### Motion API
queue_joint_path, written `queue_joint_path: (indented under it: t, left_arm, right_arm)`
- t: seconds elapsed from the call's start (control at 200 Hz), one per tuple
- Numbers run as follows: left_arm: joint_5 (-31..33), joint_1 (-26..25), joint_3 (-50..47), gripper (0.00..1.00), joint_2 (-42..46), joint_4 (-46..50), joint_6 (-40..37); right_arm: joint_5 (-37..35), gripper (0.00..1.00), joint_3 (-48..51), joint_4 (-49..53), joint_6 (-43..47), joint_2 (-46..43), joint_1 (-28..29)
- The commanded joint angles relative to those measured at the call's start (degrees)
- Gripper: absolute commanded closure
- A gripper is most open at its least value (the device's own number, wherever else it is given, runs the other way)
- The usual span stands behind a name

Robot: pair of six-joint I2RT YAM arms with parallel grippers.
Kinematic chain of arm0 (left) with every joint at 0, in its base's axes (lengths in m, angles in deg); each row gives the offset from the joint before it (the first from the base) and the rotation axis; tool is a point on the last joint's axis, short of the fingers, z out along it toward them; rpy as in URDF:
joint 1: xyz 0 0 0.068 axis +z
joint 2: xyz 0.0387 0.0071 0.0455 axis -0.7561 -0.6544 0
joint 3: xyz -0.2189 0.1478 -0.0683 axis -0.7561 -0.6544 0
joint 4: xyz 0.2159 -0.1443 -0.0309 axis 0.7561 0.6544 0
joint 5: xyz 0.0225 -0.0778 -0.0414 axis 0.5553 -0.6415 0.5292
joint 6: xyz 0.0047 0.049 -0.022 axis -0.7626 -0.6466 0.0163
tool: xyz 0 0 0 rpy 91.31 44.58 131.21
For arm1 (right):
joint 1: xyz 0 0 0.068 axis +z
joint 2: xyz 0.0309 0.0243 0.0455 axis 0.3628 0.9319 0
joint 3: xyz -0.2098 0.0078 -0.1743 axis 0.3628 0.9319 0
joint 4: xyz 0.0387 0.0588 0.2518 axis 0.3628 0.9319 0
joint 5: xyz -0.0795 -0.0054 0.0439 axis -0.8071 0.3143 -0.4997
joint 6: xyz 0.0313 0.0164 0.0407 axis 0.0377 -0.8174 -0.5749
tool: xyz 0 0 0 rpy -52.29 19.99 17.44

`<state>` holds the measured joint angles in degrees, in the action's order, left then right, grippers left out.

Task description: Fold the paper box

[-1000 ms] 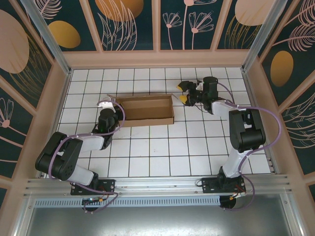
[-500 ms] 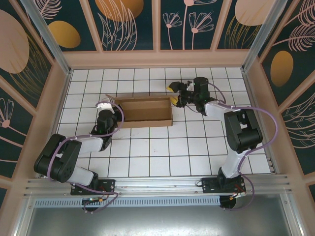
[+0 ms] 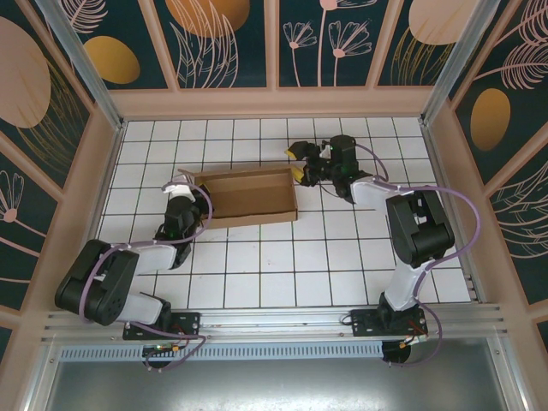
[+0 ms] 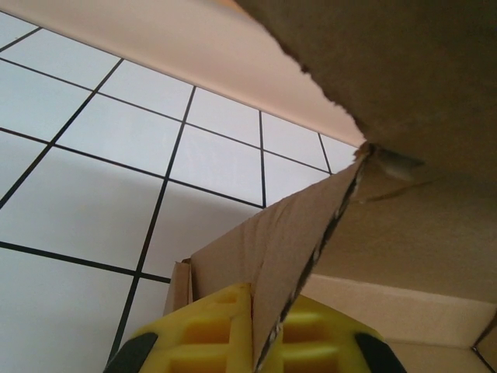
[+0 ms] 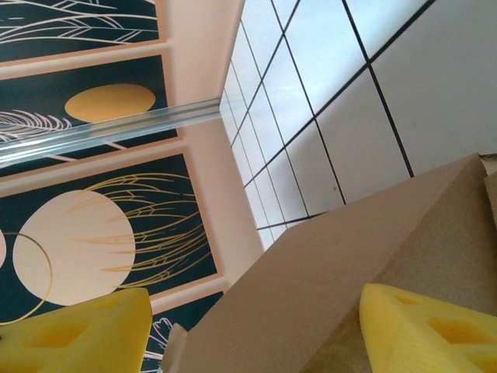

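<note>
Pinching the left end wall of the paper box [image 3: 248, 195], the left gripper [image 4: 260, 330] has its 2 yellow fingers [image 4: 203, 330] clenched on the cardboard edge, bracing the shallow brown box on the white tiled table [image 3: 282, 257], left of centre. Farther back, the right gripper [image 3: 300, 163] hovers at the box's right end, fingers spread and empty. The step in hand looks like finishing that right end: next, those fingers should settle over the end wall and press it into place.
</note>
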<state>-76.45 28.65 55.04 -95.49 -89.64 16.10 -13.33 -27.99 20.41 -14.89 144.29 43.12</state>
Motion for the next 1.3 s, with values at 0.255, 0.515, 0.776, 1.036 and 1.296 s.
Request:
queue_joint_path:
  t: [0.255,0.515,0.776,1.036,1.296]
  left_arm:
    - [-6.62,-1.33,-3.88,1.0,-0.93,-2.72,-1.13]
    - [-4.8,-1.59,-5.72,0.98,-2.65,-2.2,1.56]
    - [-4.96,-1.59,-7.88,0.96,-3.08,-1.16,3.44]
    - [-6.57,-1.57,-6.8,0.97,-4.74,-1.21,3.31]
    - [-10.02,-1.55,-3.96,0.98,-3.96,0.2,5.58]
  right_arm:
    - [-1.58,0.33,13.11,-14.99,4.08,-5.37,3.29]
    - [-1.78,0.37,19.67,-23.64,5.7,-2.71,3.38]
    - [-2.67,0.43,20.16,-22.26,12.21,-4.19,3.2]
    - [-2.37,0.43,19.41,-16.63,17.06,-6.62,1.99]
    - [-2.48,0.44,18.49,-14.55,19.23,-7.05,2.06]
